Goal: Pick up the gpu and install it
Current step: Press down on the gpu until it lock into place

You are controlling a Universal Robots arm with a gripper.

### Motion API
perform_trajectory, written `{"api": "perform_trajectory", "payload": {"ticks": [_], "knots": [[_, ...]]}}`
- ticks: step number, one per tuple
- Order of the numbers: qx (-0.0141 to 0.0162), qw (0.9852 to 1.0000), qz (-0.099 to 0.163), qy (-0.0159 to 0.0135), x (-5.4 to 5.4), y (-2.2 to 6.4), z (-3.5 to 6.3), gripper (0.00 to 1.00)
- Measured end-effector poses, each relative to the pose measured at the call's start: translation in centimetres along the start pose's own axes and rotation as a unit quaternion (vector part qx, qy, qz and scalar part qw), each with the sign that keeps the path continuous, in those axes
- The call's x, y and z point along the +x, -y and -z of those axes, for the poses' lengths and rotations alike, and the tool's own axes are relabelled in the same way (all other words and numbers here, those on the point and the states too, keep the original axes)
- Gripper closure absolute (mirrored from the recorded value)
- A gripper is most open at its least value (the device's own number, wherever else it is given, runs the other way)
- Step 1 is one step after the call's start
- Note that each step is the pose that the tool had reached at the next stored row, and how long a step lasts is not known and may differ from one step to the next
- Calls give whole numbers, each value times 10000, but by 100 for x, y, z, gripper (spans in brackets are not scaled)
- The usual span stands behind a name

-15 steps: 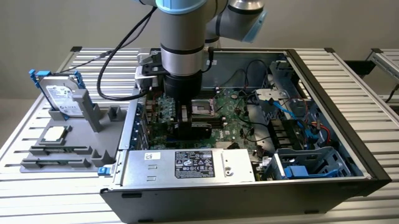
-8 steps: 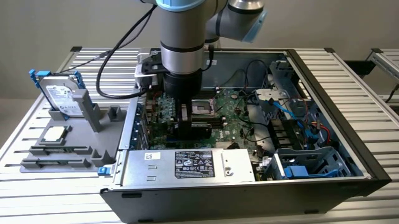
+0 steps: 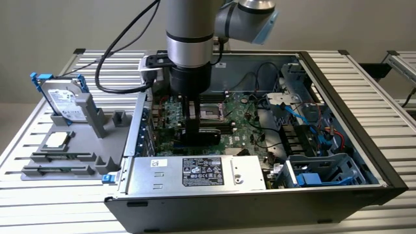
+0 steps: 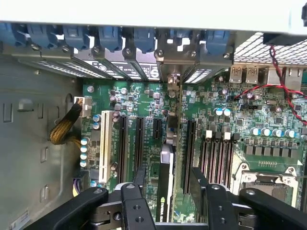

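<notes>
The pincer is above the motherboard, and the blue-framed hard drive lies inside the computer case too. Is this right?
No. The exterior view shows the hard drive standing in the grey holder outside the computer case, at that view's left. The pincer is above the motherboard.

Silver arm (image 3: 190,29), black gripper (image 3: 193,124)

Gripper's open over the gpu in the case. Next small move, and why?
Probably a short lift straight up. The gpu stands on edge among the motherboard slots, and the gripper straddles it, fingers open and off both faces. A sideways move would likely knock it.
</notes>
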State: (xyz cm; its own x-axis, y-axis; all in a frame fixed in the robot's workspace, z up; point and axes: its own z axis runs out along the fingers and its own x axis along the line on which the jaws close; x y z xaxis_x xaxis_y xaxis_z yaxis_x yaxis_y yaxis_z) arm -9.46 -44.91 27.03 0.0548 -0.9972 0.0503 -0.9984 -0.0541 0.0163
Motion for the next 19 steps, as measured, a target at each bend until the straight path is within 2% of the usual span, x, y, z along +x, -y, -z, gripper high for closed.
{"api": "perform_trajectory", "payload": {"ticks": [5,10,11,12,16,19], "knots": [[-5,10000,2,0,9,-3,187,51],[-8,10000,4,0,16,-5,326,53],[-9,10000,4,-1,18,-6,349,60],[-9,10000,4,0,18,-6,366,60],[-9,10000,4,1,19,-6,388,84],[-10,10000,4,1,19,-6,390,89]]}}
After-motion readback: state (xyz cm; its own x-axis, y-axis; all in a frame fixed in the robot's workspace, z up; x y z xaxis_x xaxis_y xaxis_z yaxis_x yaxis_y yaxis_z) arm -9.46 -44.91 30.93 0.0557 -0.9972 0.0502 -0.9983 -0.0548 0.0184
